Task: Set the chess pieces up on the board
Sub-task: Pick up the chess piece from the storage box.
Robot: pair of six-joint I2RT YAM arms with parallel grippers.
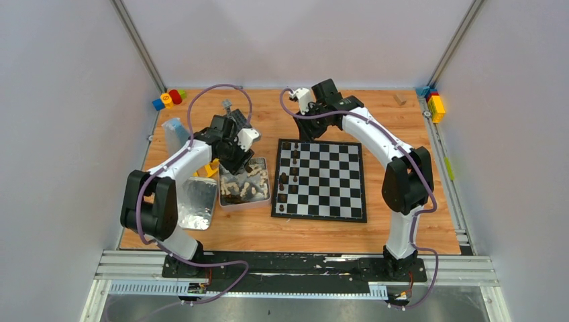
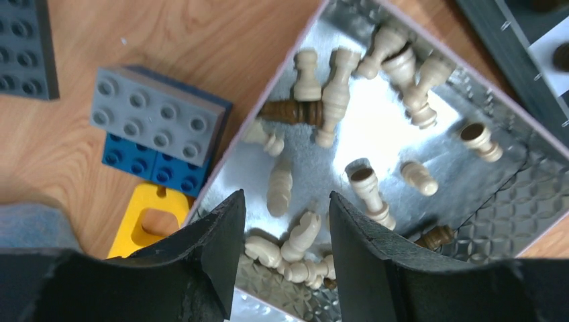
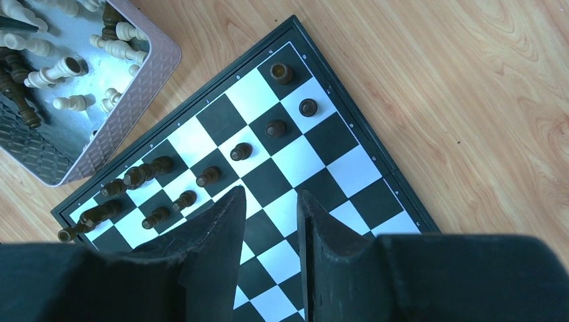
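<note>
Operator: Status, L arm?
Spotter: Left end effector (image 2: 285, 201) hangs over the tin (image 2: 537, 194). Jaws apart, nothing in them.
Operator: Target?
Spotter: Chess pieces (image 2: 416, 178) lie loose on the tin floor, all on their sides. Mostly cream, a couple dark brown. One cream piece (image 2: 302, 235) sits right under the gap btwn the fingers (image 2: 221, 235).
Operator: Long axis?
Spotter: Runs approx. up-down in the wrist view, i.e. across the closing line. So the fingers would meet its narrow sides. I reckon a straight drop, no wrist turn needed. Other cream ones crowd its lower end, so there's a risk of pinching two at once.
Operator: R arm?
Spotter: Right end effector (image 3: 272, 194) is above the board (image 3: 352, 168), jaws parted, gripping nothing. Dark pieces (image 3: 241, 152) are lined up in two rows along the board side nearest the tin. Most look upright, a few I can't tell. No cream ones on it that I can see.
Operator: Which arm's closer to the tin?
Spotter: L, by far. Tin sits on the desk (image 1: 302, 231) just beside the board's left edge. R arm reaches over from the other side, near the board's far edge.
Operator: Progress?
Spotter: Less than half, imo. Dark side is mostly up; cream side isn't begun yet.
</note>
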